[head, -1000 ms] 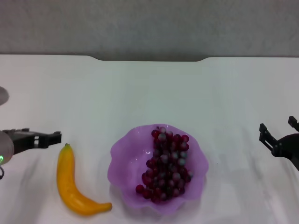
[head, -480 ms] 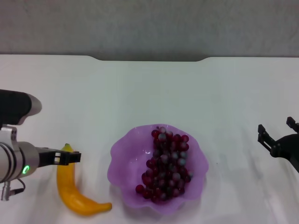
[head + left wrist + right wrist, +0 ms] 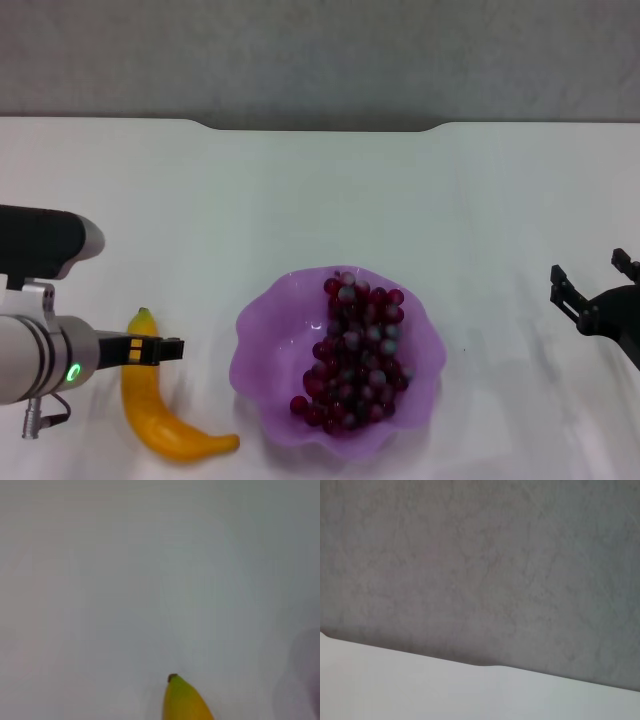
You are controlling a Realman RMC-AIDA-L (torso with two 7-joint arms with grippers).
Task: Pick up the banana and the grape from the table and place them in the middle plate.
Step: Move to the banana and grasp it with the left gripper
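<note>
With the grape already lying in the middle plate, the step in hand appears to be the banana, which lies on the table just left of the plate; the left gripper hovers over its upper end, and whether its fingers are apart cannot be told, so it would do best to straddle the thick middle across the curve and close gently. Counted: one banana, one grape bunch, one plate, and the right gripper with fingers apart, idle well right of the plate
</note>
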